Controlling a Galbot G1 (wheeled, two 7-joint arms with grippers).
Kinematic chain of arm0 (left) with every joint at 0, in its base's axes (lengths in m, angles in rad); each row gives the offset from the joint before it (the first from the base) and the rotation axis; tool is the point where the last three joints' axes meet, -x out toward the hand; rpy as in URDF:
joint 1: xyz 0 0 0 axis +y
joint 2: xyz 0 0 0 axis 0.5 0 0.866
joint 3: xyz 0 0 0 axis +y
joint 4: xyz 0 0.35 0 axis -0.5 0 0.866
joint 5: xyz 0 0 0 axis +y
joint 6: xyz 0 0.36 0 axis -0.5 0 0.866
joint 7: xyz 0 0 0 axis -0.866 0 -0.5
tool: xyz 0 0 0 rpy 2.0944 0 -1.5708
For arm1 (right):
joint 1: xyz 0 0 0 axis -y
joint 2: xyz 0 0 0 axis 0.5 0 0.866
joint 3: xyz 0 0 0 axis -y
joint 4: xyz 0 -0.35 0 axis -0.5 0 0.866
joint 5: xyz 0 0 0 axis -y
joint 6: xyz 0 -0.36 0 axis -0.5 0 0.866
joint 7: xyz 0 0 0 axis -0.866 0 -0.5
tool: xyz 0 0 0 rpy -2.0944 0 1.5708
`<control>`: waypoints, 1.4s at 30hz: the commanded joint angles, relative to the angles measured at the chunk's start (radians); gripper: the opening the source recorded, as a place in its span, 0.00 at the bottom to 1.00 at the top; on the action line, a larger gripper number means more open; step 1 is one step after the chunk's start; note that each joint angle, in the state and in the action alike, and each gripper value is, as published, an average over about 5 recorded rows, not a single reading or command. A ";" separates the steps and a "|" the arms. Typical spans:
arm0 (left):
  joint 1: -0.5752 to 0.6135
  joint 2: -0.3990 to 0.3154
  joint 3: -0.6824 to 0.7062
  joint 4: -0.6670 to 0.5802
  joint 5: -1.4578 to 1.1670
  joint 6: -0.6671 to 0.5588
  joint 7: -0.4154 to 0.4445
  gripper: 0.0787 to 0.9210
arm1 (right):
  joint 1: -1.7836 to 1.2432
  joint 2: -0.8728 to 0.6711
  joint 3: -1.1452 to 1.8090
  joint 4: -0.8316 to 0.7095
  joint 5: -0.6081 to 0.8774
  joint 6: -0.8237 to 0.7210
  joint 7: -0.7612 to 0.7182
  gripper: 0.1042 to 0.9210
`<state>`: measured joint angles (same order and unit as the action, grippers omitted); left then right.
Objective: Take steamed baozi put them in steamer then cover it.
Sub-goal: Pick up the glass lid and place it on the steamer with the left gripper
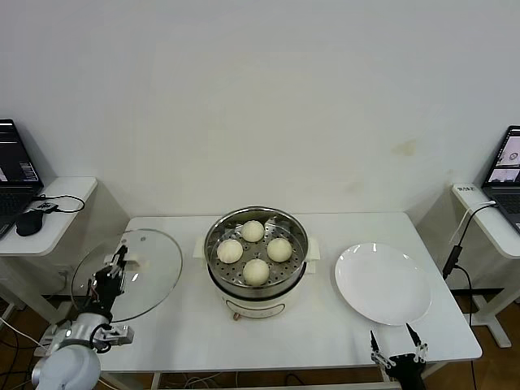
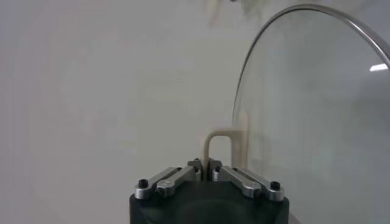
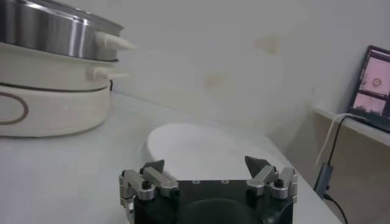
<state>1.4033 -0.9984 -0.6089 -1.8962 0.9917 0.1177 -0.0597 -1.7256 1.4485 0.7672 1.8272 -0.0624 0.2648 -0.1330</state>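
Observation:
Four steamed baozi (image 1: 255, 251) sit on the perforated tray inside the steamer (image 1: 257, 287), a shiny steel pot on a white base at the table's middle. The cover (image 1: 154, 272), a clear glass lid with a metal rim, is lifted and tilted at the table's left edge. My left gripper (image 1: 120, 258) is shut on the cover's cream handle (image 2: 214, 143); the glass (image 2: 317, 122) stands beside it in the left wrist view. My right gripper (image 1: 395, 340) is open and empty at the table's front right edge, near the plate. The steamer's side (image 3: 55, 79) shows in the right wrist view.
An empty white plate (image 1: 383, 283) lies right of the steamer; it also shows in the right wrist view (image 3: 207, 143). Side tables with laptops (image 1: 16, 171) stand at both sides, with a cable (image 1: 455, 252) hanging at the right.

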 commanded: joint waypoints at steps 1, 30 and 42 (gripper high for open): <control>-0.060 0.103 0.138 -0.271 -0.208 0.228 0.062 0.06 | 0.012 0.010 -0.019 -0.009 -0.047 0.008 0.006 0.88; -0.571 -0.283 0.708 -0.012 0.373 0.487 0.421 0.06 | 0.098 0.121 -0.091 -0.138 -0.314 0.042 0.100 0.88; -0.547 -0.371 0.728 0.060 0.428 0.483 0.413 0.06 | 0.082 0.123 -0.100 -0.132 -0.321 0.046 0.100 0.88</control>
<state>0.8813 -1.2723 0.0773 -1.8925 1.3187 0.5817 0.3170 -1.6457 1.5664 0.6739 1.6988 -0.3661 0.3097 -0.0377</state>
